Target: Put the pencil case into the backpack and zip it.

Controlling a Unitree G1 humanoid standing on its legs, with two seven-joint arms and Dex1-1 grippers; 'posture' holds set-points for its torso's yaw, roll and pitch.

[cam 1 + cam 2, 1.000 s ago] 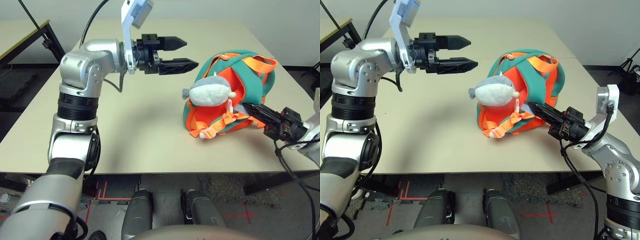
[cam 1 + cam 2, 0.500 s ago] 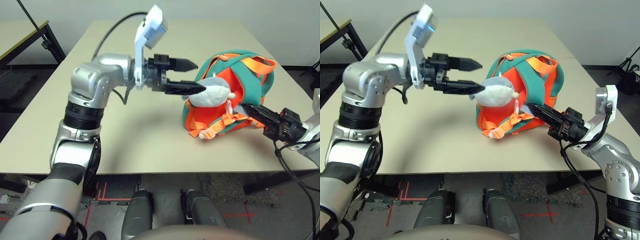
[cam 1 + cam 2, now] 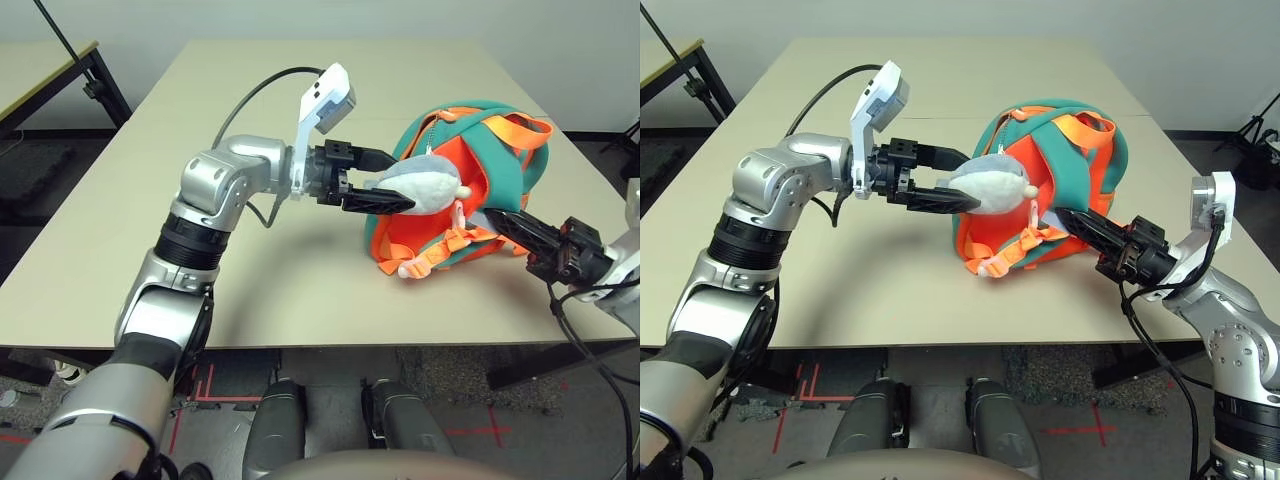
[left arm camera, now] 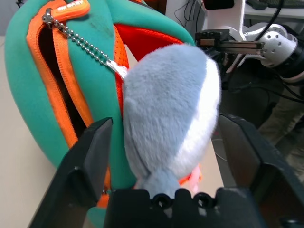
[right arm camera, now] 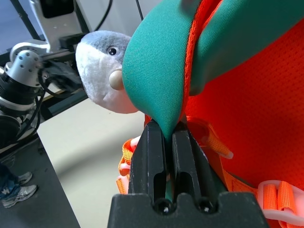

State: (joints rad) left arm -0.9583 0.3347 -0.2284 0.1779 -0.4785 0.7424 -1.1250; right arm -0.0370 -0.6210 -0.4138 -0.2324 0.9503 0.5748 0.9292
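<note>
Plush toy (image 4: 166, 114) between left pincer (image 4: 166, 142) fingers, fronting backpack (image 3: 500, 170).

No readable text, brand, number or sign anywhere. Orange zipper pull tab (image 4: 71, 8) at top of backpack (image 4: 23, 90) carries small raised markings, too blurred to read.

Robotics lab or test room. Plain beige table (image 3: 250, 260) on dark carpet floor (image 3: 40, 180), bare pale wall (image 3: 400, 18) behind far edge. Second table with black metal frame (image 3: 95, 75) beyond left corner. Red tape marks on floor (image 3: 480, 425) below near edge. Loose black cables (image 3: 1150, 350) hang off right side.
</note>
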